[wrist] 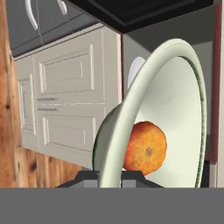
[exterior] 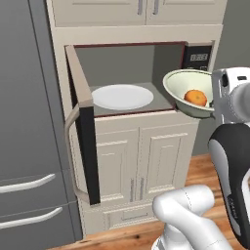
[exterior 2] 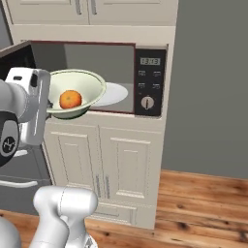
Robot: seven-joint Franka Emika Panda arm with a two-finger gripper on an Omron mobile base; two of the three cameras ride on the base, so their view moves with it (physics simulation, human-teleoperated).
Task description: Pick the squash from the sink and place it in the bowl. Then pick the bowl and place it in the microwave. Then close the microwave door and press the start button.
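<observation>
My gripper is shut on the near rim of the pale green bowl, holding it tilted in the air just in front of the microwave, at the right side of its opening. The orange squash lies inside the bowl. In the hand view, the bowl's rim runs up from between the fingertips, with the squash low in it. The microwave door stands wide open to the left. From the right, the bowl and squash hang beside my hand.
A flat white plate lies on the microwave floor. The dark control panel with a display and a knob sits right of the opening. Beige cabinet doors are below, a grey fridge to the left, wood floor underneath.
</observation>
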